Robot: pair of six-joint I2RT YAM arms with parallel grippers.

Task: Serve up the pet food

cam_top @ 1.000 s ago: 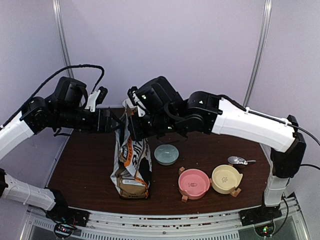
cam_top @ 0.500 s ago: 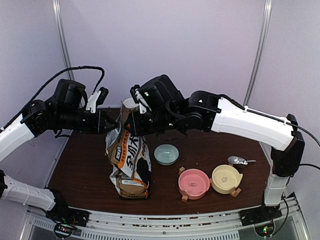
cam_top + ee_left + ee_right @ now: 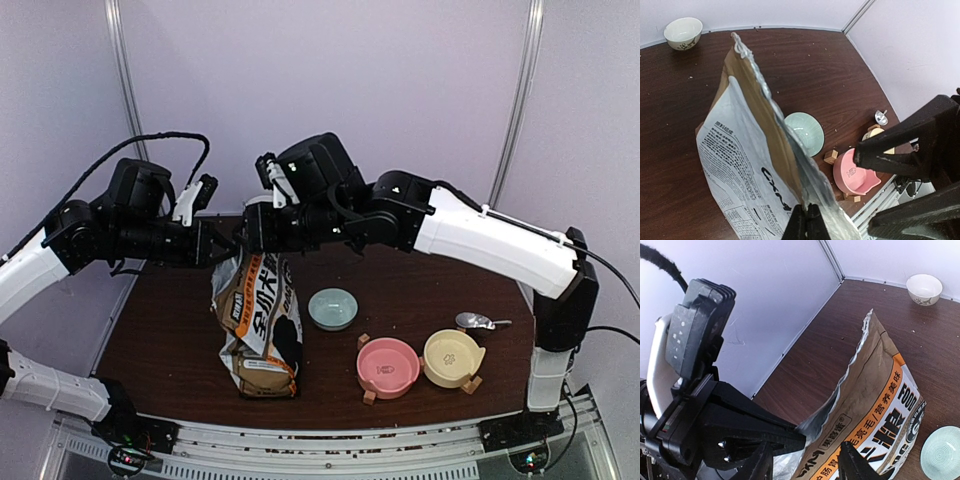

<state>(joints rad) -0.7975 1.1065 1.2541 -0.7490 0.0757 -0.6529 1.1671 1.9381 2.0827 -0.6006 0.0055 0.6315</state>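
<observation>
No pet food shows in any view; the brown-and-white printed bag (image 3: 258, 320) stands on the dark table, leaning left at the top. My left gripper (image 3: 228, 247) is shut on the bag's silver-lined top edge (image 3: 790, 145), and its fingertips (image 3: 807, 210) pinch the foil seam. My right gripper (image 3: 255, 232) hangs open just above and right of the bag top. Its two fingers (image 3: 764, 460) straddle the bag's upper corner (image 3: 880, 400) without touching it.
A pale green bowl (image 3: 332, 308) sits right of the bag. A pink bowl (image 3: 388, 366) and a yellow bowl (image 3: 452, 357) stand on wooden feet near the front right. A metal scoop (image 3: 478, 321) lies behind them. A white bowl (image 3: 683, 32) sits at the far edge.
My left gripper closed on the bag's top edge. My right gripper opened, let go of the bag and rose slightly. The bag's top swung to the left.
</observation>
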